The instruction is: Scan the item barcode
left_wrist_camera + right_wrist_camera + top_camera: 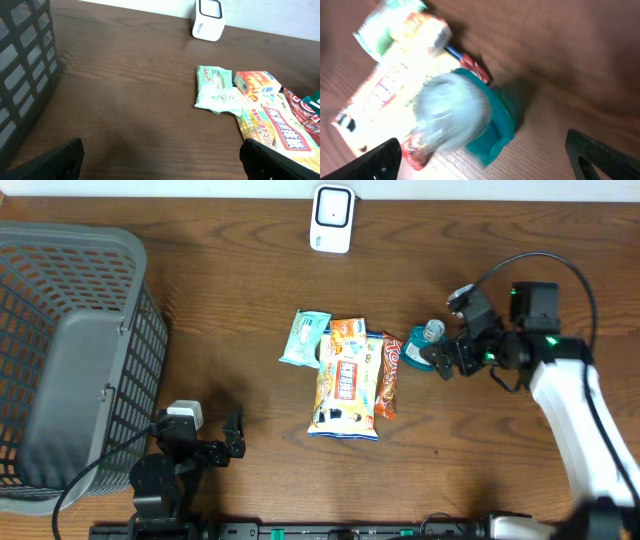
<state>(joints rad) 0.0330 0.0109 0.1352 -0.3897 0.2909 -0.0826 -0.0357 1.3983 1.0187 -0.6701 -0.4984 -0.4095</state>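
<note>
The item nearest my right gripper (441, 360) is a teal bottle with a clear cap. It lies on the wooden table at the right end of a row of snack packs. In the right wrist view the teal bottle (487, 120) is blurred and sits just ahead of my right gripper (487, 156), whose jaws are open and apart from it. A white barcode scanner (331, 218) stands at the table's far edge and also shows as the scanner (208, 21) in the left wrist view. My left gripper (232, 442) rests open and empty near the front left, and the left gripper (160, 161) faces bare wood.
A mint-green packet (304, 338), an orange snack bag (346, 385) and a red-brown bar (389, 375) lie together mid-table. A grey mesh basket (140, 310) fills the left side, its basket wall (25, 60) close to my left gripper.
</note>
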